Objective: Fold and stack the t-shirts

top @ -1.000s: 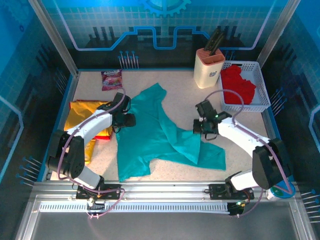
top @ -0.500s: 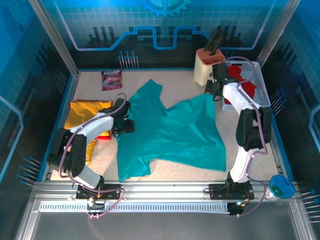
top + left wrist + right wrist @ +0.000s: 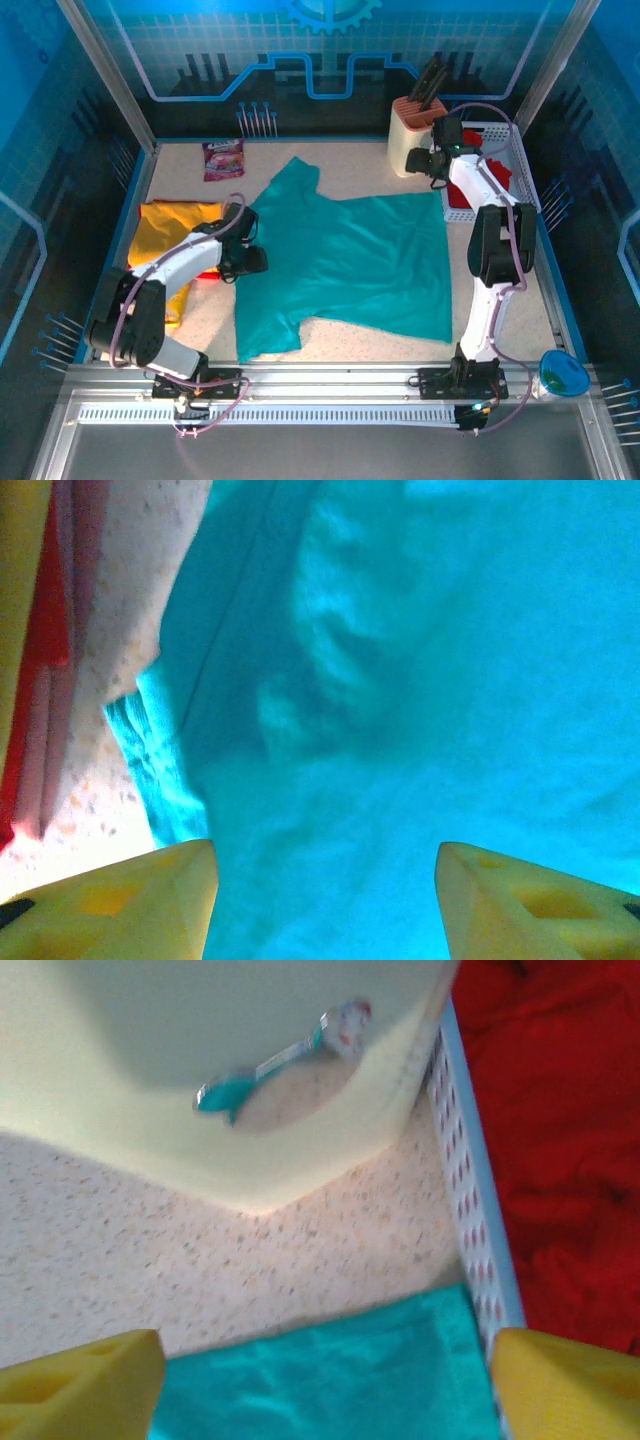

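Two claws flank the teal t-shirt [image 3: 350,265], spread flat on the counter [image 3: 365,170] with its long axis running 9 to 3. Our left claw [image 3: 252,260], half-wide and empty, is over its 9 o'clock edge. Our right claw [image 3: 422,163], wide and empty, hovers by its 1 o'clock corner.

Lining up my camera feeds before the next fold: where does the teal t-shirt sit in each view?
Top external: teal t-shirt spread out mid-table.
Left wrist: teal t-shirt covers most of the picture, edge at left.
Right wrist: its corner lies bottom centre, beside the white basket.
Shared landmark: the speckled tabletop.
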`<act>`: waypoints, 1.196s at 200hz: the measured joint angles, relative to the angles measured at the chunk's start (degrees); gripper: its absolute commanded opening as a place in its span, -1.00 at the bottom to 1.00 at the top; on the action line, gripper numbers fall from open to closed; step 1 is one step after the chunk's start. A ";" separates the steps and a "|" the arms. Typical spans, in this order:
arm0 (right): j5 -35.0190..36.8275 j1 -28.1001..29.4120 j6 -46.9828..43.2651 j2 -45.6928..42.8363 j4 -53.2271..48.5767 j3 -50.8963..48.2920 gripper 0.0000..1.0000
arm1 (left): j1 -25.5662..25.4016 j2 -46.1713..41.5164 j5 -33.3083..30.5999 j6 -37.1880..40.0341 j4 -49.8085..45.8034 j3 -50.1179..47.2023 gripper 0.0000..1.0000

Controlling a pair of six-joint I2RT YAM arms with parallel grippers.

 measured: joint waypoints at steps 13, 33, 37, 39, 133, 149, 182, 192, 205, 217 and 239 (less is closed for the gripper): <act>-1.49 0.46 0.52 -3.87 -0.07 -4.76 0.96 | -0.33 -1.70 1.29 -1.11 -1.70 -0.42 0.22; -3.58 1.27 2.12 -10.10 -0.68 -11.02 0.99 | -1.70 -5.49 2.10 -4.20 -4.26 -1.81 0.24; -3.69 1.51 2.47 -11.56 -0.79 -12.35 0.99 | -2.19 -6.54 2.12 -5.20 -5.03 -2.23 0.24; -3.80 1.62 2.64 -12.33 -0.92 -13.09 0.99 | -2.38 -7.02 2.12 -5.73 -5.33 -2.47 0.24; -6.75 4.70 10.62 -45.57 -10.49 -46.07 0.88 | -16.17 -27.26 5.75 -30.29 -19.45 -17.40 0.11; -6.58 4.96 12.37 -48.85 -12.11 -50.51 0.84 | -17.57 -28.68 5.99 -33.38 -20.85 -19.63 0.08; -5.73 5.40 16.15 -54.75 -15.67 -57.70 0.76 | -20.44 -28.72 6.91 -38.27 -19.76 -22.62 0.02; -4.96 5.40 16.83 -55.56 -16.52 -58.62 0.76 | -21.33 -27.87 7.30 -39.01 -19.06 -23.04 0.02; -4.57 5.38 17.31 -55.74 -17.42 -58.93 0.76 | -22.38 -26.10 7.87 -39.58 -17.99 -23.41 0.00; -4.31 5.38 17.46 -55.69 -17.75 -58.93 0.76 | -23.23 -24.65 8.22 -40.22 -17.22 -23.54 -0.03; -3.26 5.29 18.27 -55.80 -18.95 -58.93 0.65 | -24.11 -24.09 8.59 -40.70 -16.02 -24.15 -0.11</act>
